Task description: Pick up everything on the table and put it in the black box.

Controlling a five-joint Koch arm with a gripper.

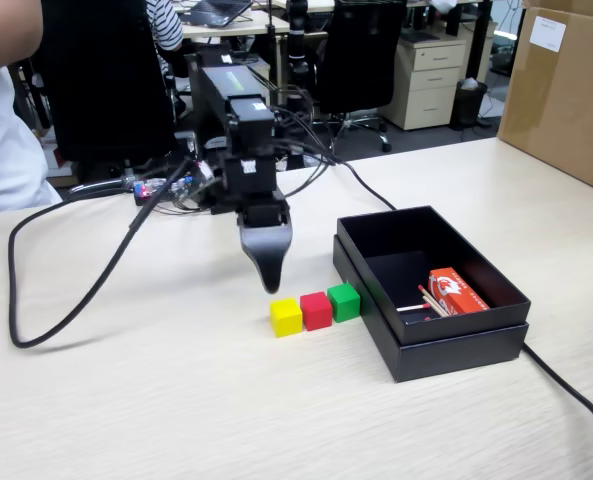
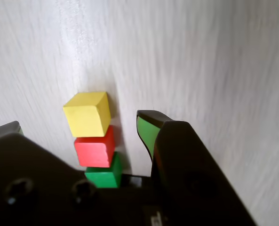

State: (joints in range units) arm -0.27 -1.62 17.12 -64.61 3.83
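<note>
Three small cubes stand in a touching row on the pale wooden table (image 1: 176, 400): yellow (image 1: 286, 317), red (image 1: 316, 310) and green (image 1: 344, 301), the green one nearest the black box (image 1: 461, 330). My gripper (image 1: 269, 280) points down just behind the yellow cube, a little above the table. In the wrist view the gripper (image 2: 78, 123) is open wide, and the yellow cube (image 2: 86, 114), red cube (image 2: 94, 148) and green cube (image 2: 103, 176) line up between its green-padded fingertips (image 2: 147, 132). It holds nothing.
A red-and-white carton (image 1: 456, 292) and thin sticks (image 1: 428, 303) lie inside the black box. A black cable (image 1: 66, 310) loops over the table's left; another cable (image 1: 576, 400) trails from the box's right. A big brown cardboard box (image 1: 566, 90) stands far right.
</note>
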